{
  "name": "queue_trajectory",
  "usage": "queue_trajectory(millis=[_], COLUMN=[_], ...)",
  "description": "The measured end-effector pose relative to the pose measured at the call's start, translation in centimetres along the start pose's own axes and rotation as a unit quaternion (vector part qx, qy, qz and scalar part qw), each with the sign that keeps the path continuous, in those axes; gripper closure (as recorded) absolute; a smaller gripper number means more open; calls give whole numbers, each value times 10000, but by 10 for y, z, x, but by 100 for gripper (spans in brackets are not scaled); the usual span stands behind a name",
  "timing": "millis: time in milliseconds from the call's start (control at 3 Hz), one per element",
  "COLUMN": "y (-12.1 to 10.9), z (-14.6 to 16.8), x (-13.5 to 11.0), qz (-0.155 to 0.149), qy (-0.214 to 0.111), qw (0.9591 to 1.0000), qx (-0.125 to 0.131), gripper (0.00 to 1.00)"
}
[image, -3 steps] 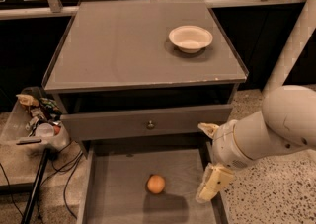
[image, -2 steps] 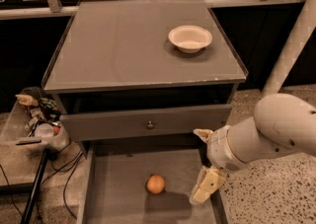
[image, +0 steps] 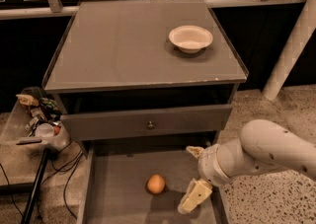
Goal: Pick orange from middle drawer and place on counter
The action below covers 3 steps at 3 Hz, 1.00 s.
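Orange on middle drawer floor — just beside the pincer, spread wide, empty

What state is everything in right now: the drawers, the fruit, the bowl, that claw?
middle drawer: pulled open.
orange: lying loose on the drawer floor, not gripped.
claw: open, empty, hanging over the drawer's right side, just right of the orange.
knobbed drawer: seems pulled out slightly.
white bowl: upright on the counter, looks empty.

orange in middle drawer, claw just right, bowl on counter
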State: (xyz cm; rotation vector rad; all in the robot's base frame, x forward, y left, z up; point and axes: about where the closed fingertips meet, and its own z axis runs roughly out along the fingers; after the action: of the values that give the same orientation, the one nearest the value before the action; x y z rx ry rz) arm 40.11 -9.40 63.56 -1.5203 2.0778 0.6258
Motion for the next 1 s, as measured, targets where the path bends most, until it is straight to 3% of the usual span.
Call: queue_trajectory(millis=[667,1000], y=[-2,-9], z=[62,73], x=[36,40], qz=[555,660], qy=[-378,-605], qw=[9974,9958], qx=[-260,-190], gripper=[0,0])
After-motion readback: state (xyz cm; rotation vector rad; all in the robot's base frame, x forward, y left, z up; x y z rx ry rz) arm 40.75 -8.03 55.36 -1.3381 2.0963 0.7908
